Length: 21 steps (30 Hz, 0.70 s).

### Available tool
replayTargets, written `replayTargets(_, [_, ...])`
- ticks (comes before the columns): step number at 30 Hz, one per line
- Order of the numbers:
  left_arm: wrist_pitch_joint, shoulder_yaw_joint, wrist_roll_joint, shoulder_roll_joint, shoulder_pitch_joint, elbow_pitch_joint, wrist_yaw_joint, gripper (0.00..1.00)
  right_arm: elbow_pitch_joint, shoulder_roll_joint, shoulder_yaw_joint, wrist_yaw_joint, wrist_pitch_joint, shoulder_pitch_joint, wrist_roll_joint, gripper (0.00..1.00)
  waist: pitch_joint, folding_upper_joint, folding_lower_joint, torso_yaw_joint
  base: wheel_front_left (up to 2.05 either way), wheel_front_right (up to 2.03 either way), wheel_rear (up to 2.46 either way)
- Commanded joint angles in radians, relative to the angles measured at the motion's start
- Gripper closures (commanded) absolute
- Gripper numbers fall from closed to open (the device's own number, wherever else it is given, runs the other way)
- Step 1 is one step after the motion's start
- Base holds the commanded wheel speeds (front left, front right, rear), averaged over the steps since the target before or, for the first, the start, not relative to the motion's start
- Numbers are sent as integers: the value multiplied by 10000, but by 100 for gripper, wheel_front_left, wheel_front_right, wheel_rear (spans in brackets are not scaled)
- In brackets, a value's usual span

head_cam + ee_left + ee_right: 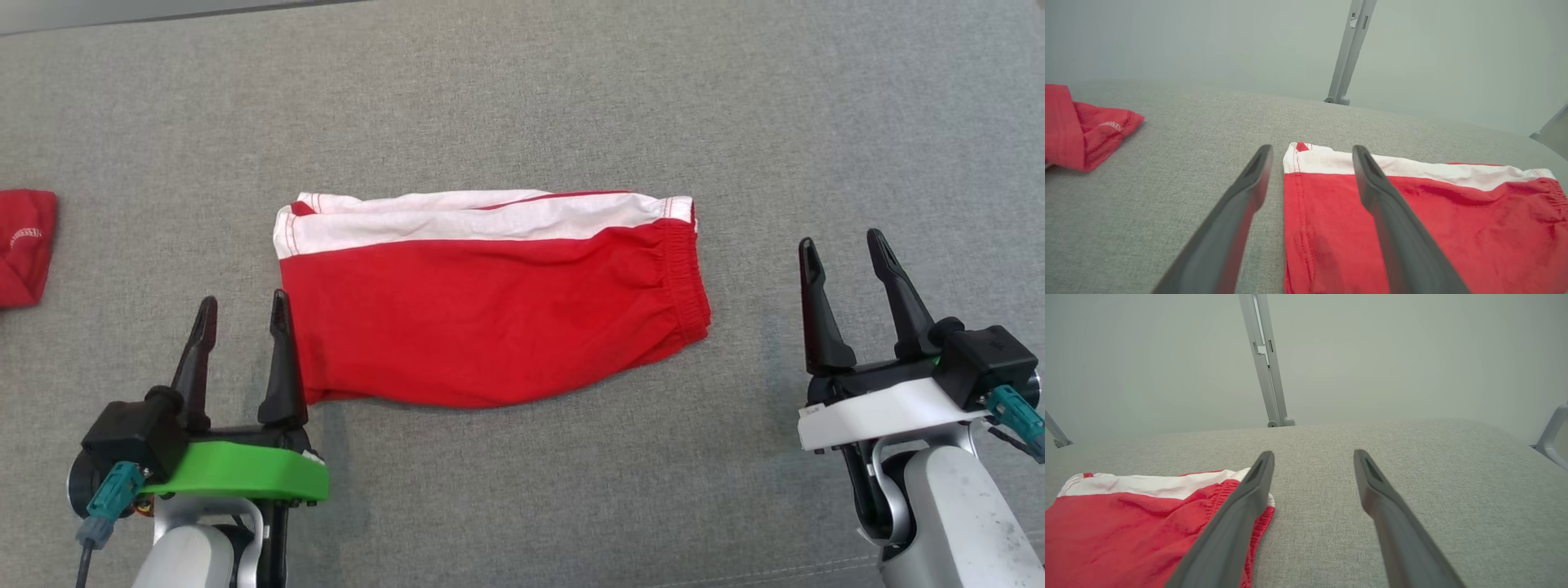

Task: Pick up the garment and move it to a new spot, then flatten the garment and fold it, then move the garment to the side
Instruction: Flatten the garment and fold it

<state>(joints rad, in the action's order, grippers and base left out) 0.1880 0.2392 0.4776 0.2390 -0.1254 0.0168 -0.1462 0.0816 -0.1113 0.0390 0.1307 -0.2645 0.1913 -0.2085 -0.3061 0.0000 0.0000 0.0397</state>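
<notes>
The garment (pixel 490 310) is a pair of red shorts with a white stripe, lying folded flat on the grey fabric surface (pixel 522 106), waistband at the right. My left gripper (pixel 243 310) stands open at its lower left corner, the right finger over the hem edge. In the left wrist view the garment (pixel 1433 220) lies under and right of the open left gripper (pixel 1310 153), with nothing held. My right gripper (pixel 845 245) is open, off the waistband's right side. The right wrist view shows the garment (pixel 1126 526) at lower left, beside the open right gripper (pixel 1312 457).
A second red cloth (pixel 24 245) lies at the far left edge, also the red cloth (pixel 1081 126) in the left wrist view. Metal frame posts (pixel 1265 363) stand beyond the surface's far edge. Bare grey fabric surrounds the shorts on every side.
</notes>
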Motion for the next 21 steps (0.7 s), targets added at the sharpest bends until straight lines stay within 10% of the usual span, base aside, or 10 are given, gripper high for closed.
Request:
replayTargets(1, [124,-13,-230,97,-156,32,-98,0,34,-76,0,1,-15,-71,97,0,126,0,0,28,0,0,0])
replayTargets(21, [549,-207,-759,399,-374,284,-340,0,83,-215,-119,1,282,-46,158,0,286,0,0,-295,0,0,0])
